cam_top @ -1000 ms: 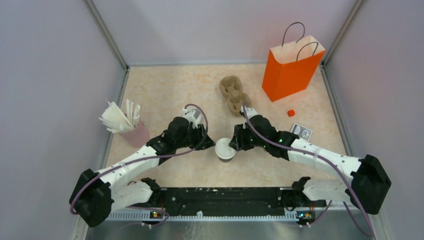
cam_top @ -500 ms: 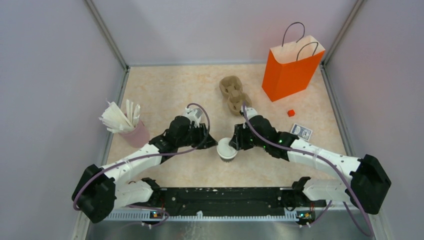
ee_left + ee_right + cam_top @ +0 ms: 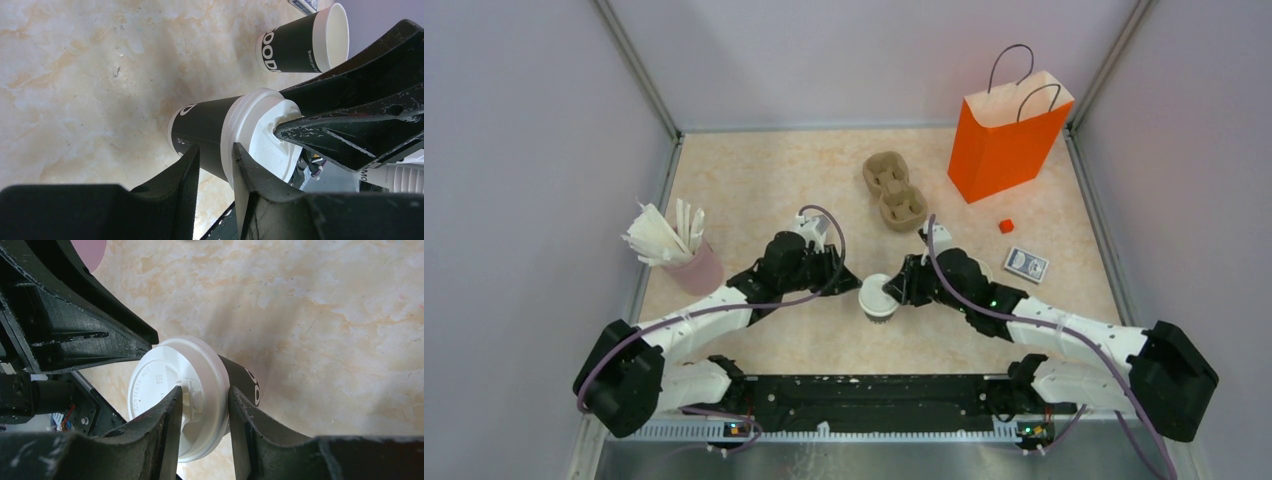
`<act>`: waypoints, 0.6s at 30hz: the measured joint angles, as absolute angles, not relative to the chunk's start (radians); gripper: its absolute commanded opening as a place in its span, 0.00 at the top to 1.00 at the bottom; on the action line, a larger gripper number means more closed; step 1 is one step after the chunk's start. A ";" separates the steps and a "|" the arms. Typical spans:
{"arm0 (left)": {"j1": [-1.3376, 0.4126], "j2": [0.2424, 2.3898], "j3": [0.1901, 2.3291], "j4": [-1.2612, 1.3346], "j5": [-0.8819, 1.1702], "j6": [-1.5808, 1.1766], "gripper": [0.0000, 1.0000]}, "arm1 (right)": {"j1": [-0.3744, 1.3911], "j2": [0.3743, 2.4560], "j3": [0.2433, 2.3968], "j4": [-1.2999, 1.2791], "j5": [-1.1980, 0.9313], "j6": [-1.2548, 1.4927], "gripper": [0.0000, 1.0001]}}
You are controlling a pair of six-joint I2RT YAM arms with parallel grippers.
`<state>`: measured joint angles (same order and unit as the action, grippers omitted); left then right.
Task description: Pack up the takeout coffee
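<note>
- The takeout coffee (image 3: 876, 297), dark with white lettering under a white lid (image 3: 170, 365), stands upright, near-centre on the table (image 3: 764, 180).
- Our right gripper (image 3: 202, 410) pinches the lid.
- Our left gripper (image 3: 215, 165) straddles the lid's edge; we cannot tell whether it grips.

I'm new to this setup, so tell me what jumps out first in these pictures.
The left gripper and right gripper meet at the takeout coffee in the middle of the table, flanking its white lid from either side. At the far right, a tall orange paper bag stands upright, its mouth open.
</note>
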<state>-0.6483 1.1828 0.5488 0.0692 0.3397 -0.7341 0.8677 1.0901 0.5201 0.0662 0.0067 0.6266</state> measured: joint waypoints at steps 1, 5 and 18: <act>-0.648 1.188 0.548 0.081 0.342 -0.735 0.65 | 0.868 1.085 0.510 0.077 0.012 0.633 0.64; -0.646 1.190 0.542 0.098 0.343 -0.736 0.65 | 0.868 1.067 0.490 0.100 0.022 0.644 0.64; -0.656 1.114 0.654 -0.249 0.241 -0.688 0.56 | 0.869 1.081 0.560 0.003 -0.013 0.564 0.49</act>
